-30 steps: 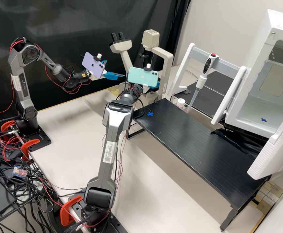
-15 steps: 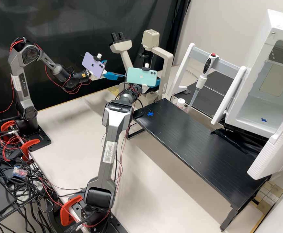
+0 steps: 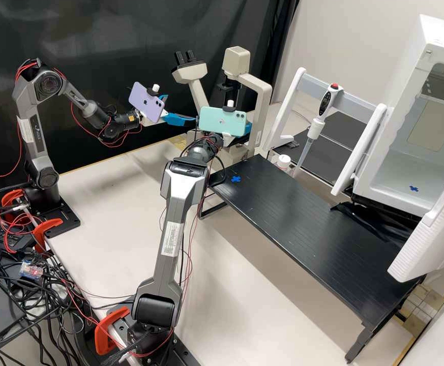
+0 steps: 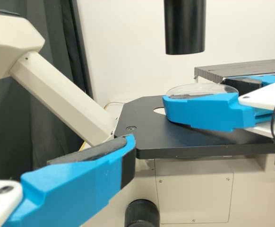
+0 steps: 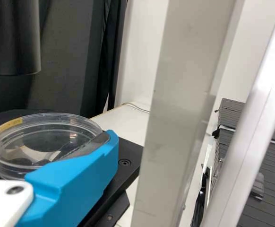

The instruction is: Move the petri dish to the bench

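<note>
Two grey arms meet at a cream microscope [image 3: 261,89] beside a black counter [image 3: 308,229]. The petri dish [image 5: 43,137], round and clear with a strip of yellow tape on its rim, lies roughly level at the microscope's black stage [image 4: 128,113], not on the black counter. Whether its underside touches the stage cannot be told.

The right claw [image 3: 248,125] pinches the dish from opposite sides; in the left wrist view, one blue finger [image 4: 203,111] is in front of the dish and the other is behind it. In the high view, a mint-green phone [image 3: 224,122] on that arm hides much of the claw.

The left claw [image 3: 181,108] is spread and holds nothing, near the stage and apart from the dish. A lilac phone [image 3: 147,101] sits on its arm.

Above the stage, in the left wrist view, hangs a black cylinder [image 4: 185,26]. On the black counter, near the end closest to the microscope, is a blue cross [image 3: 236,179]. Beyond that counter, a pipette [image 3: 316,127] hangs upright, slightly tilted, on a white and grey stand [image 3: 356,101], with a small white jar [image 3: 283,161] near its tip. To the right in the high view is a white cabinet [image 3: 366,193], its door [image 3: 430,236] open and a second blue cross [image 3: 414,188] on its floor.
</note>
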